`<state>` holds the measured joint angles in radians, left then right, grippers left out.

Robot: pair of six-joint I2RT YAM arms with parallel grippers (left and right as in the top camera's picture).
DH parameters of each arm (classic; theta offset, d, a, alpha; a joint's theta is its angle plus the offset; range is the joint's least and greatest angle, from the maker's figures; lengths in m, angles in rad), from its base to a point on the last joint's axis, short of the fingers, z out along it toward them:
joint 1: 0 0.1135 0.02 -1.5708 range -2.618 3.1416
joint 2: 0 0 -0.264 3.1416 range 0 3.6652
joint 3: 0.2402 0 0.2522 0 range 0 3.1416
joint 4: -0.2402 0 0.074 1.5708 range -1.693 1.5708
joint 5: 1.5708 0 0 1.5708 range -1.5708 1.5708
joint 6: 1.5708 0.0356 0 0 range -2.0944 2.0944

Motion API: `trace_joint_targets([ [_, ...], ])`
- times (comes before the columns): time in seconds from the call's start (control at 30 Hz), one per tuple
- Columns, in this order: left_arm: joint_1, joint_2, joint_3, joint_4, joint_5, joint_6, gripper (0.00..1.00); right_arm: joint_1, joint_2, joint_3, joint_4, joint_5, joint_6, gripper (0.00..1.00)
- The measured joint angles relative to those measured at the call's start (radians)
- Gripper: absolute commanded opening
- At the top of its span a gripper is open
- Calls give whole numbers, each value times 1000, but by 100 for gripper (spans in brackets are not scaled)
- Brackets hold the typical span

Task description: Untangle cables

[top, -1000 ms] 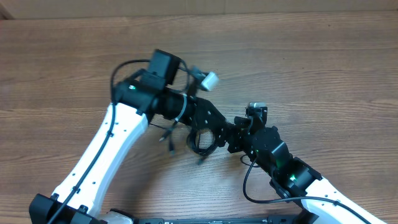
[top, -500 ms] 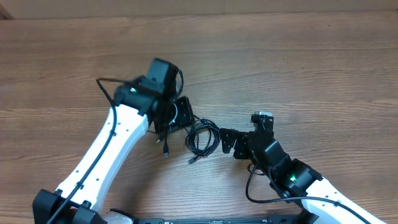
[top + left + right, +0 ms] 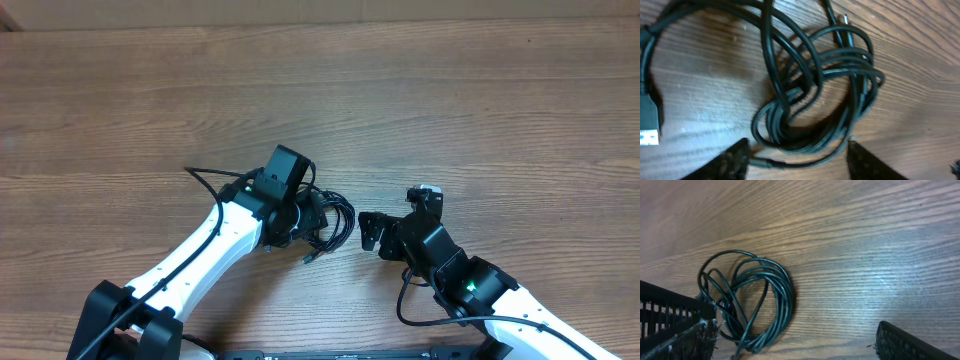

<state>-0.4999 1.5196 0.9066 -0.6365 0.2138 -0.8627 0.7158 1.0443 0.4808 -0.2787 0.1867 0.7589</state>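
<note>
- The cables (image 3: 336, 214) lie on the desk (image 3: 450, 100) as one loose black coil. Several of its loops overlap and cross one another.
- The left arm (image 3: 215, 250) reaches in so that its wrist housing sits directly over the coil's left half in the overhead view, hiding that part.
- The left fingers (image 3: 735, 161) stand apart, one tip on each side of the coil's near edge in the left wrist view.
- A single strand of the coil (image 3: 820, 85) runs across the gap between those tips, and neither tip is clamped on it. One loop passes just beside the right-hand tip; contact there cannot be told.
- A flat black plug (image 3: 647, 120) with a metal end lies on the desk beside the coil, at the left of the left wrist view. Its strand arcs up and back toward the coil.
- A thin plug tip (image 3: 845, 20) protrudes from the coil's far side.
- Another plug end (image 3: 308, 258) lies just outside the coil's lower edge in the overhead view.
- The right fingers (image 3: 677, 330) are spread wide and hold nothing.
- In the right wrist view the coil (image 3: 760, 295) lies on the desk ahead of the gap, closer to the meshed left-hand finger. Whether its lower loops touch that finger cannot be told.
- From overhead, the right arm (image 3: 470, 285) ends just beside the coil's right edge.
</note>
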Motion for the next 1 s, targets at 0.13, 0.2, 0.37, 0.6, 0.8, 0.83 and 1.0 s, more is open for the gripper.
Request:
trace_joint_targets([
  [0.13,0,2,-34,22,-36,0,57,0,0,0,-12,-3,0,100],
  [0.2,0,10,-42,28,-55,1,58,0,0,0,-16,-4,0,100],
  [0.37,-12,61,-47,102,-76,10,63,0,0,0,-22,-6,0,100],
  [0.6,-48,162,-43,153,-85,35,13,0,0,0,-27,-36,0,100],
  [0.8,-43,172,-34,135,-92,147,4,0,0,0,-28,-53,-8,100],
  [0.83,-41,172,-26,108,-95,174,4,0,0,0,-28,-53,-14,100],
  [1.0,-14,164,86,-130,-116,414,4,0,-12,0,-28,-56,-50,100],
])
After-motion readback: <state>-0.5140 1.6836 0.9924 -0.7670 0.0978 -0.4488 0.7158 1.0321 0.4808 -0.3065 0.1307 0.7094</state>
